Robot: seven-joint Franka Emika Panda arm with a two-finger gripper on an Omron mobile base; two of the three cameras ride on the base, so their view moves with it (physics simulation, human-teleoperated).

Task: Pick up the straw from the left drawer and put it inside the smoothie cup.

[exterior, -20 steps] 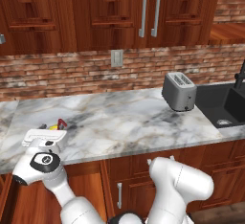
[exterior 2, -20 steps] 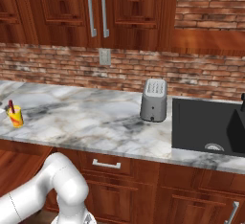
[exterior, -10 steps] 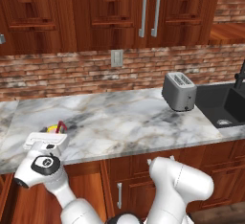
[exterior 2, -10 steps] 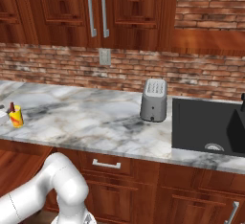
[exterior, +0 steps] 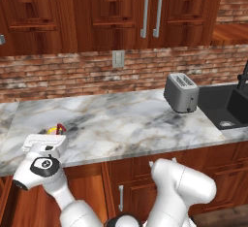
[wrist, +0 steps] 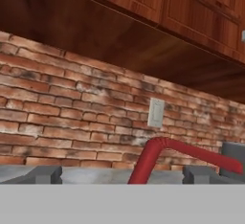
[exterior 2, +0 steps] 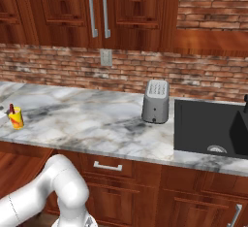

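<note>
Red straw (wrist: 148,163) rises between the fingers (wrist: 119,175), whose tips stand well apart on either side of it; whether they pinch it I cannot tell. Its bent end (exterior: 60,127) pokes from the yellow smoothie cup (exterior 2: 16,118) on the marble desk (exterior: 126,124). Farther off stand a toaster (exterior: 181,92), brick wall (wrist: 72,103) and outlet (wrist: 156,112).

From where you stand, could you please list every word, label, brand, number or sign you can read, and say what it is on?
None can be read.
Small yellow cylindrical smoothie cup: a red mark on its side, too small to read as text.
Silver toaster: no label visible.
Wall outlet plate: blank.
</note>
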